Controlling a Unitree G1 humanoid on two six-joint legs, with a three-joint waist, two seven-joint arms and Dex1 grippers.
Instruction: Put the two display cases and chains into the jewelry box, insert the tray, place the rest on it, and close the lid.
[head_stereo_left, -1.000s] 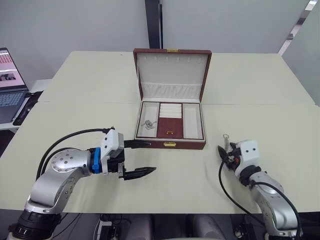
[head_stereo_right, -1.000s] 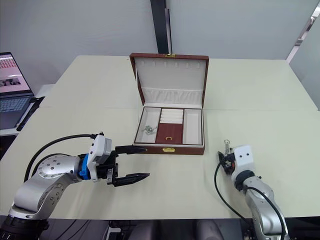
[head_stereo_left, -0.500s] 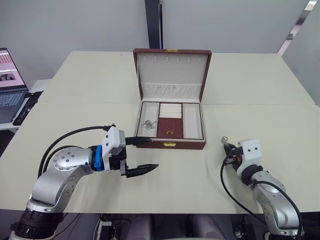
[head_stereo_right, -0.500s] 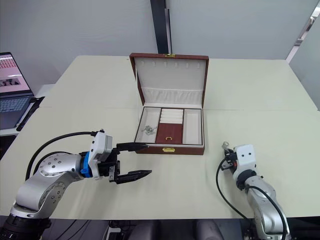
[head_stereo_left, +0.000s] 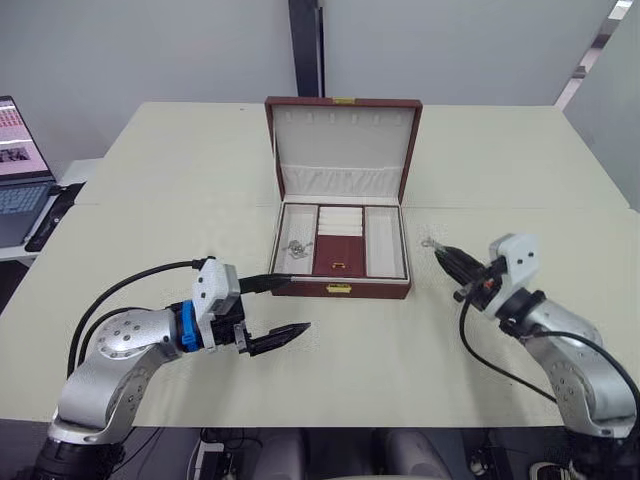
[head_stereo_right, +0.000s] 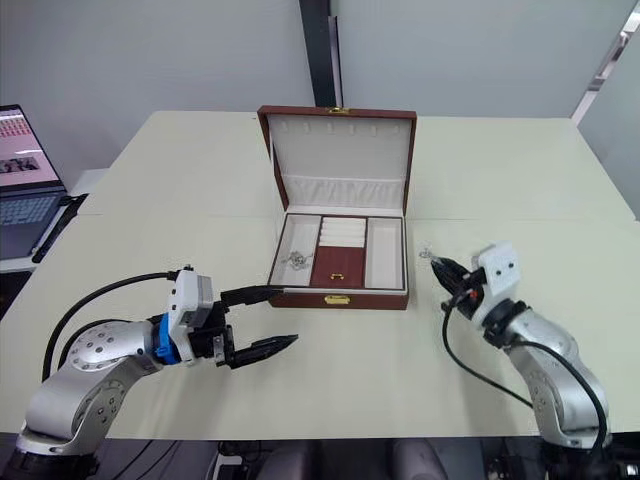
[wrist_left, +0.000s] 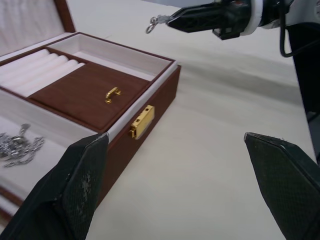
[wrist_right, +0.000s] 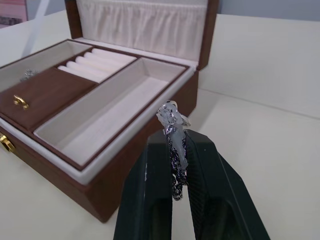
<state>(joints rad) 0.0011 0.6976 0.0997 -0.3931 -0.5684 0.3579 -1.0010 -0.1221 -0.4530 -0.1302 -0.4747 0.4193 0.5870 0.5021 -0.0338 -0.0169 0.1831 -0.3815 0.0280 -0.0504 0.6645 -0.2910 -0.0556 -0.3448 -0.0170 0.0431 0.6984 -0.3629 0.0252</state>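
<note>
The right gripper (head_stereo_left: 441, 254) was seen at the centre right of the head views, raised above the desk (head_stereo_left: 500, 170) just beside the right wall of the jewelry box (head_stereo_left: 340, 287). Its two black fingers (wrist_right: 150, 200) were drawn almost together and were clamped on one thin silver chain (wrist_right: 173, 150), whose ring end stood out past the fingertips. In the right wrist view the chain was pinched upright between the pads, with the box's right edge close behind it.

The left gripper (head_stereo_left: 281, 311) was held at the lower left of centre, in front of the box's front left corner. Its fingers were spread wide and nothing was held between them; the upper finger reached close to the front wall of the box, though contact could not be judged, and the lower finger hung over bare desk.

One jewelry box stood at the centre of the desk, its lid (head_stereo_left: 343, 150) raised upright at the back. One tray (head_stereo_left: 341, 240) was seated in it, with three cream-lined sections counted. A small heap of silver chain (head_stereo_left: 294, 248) lay in the left section; how many pieces it held could not be told. The middle section showed ring rolls and a brown panel with a gold pull, and the right section was bare lining. One gold clasp (wrist_left: 140, 121) was seen on the front wall. One laptop (head_stereo_left: 20, 170) lay at the far left edge of the frame.
</note>
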